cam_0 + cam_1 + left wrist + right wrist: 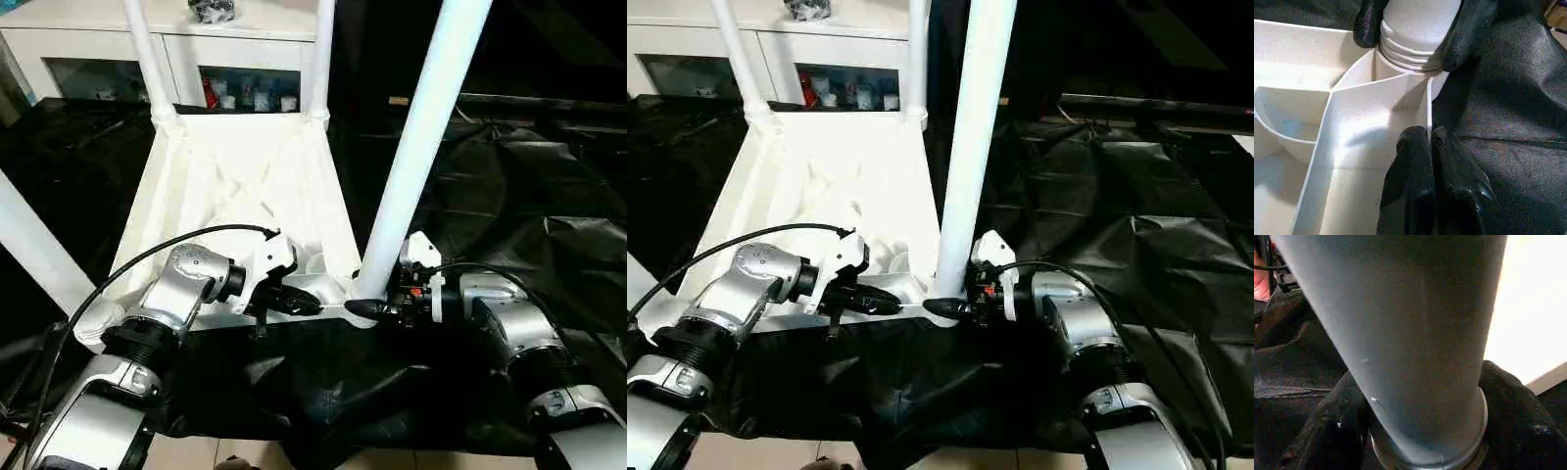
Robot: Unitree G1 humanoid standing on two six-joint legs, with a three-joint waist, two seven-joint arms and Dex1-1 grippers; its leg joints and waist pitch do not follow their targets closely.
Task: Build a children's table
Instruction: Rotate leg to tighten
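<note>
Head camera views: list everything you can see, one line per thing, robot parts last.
Table top: one, white, upside down on the black sheet, ribbed underside facing up.
Legs: four, white, standing up from the corner sockets; near right, near left, far left, far right.
Black sheet: one, black and crinkled, spread under the table top.
Cabinet: one, white with glass doors, behind the table top, small items inside.
Dark object: one, on the cabinet top; cannot tell what it is.
Left gripper: black fingers, shut on the table top's near edge wall.
Right gripper: black fingers either side of the near right leg's base.
</note>
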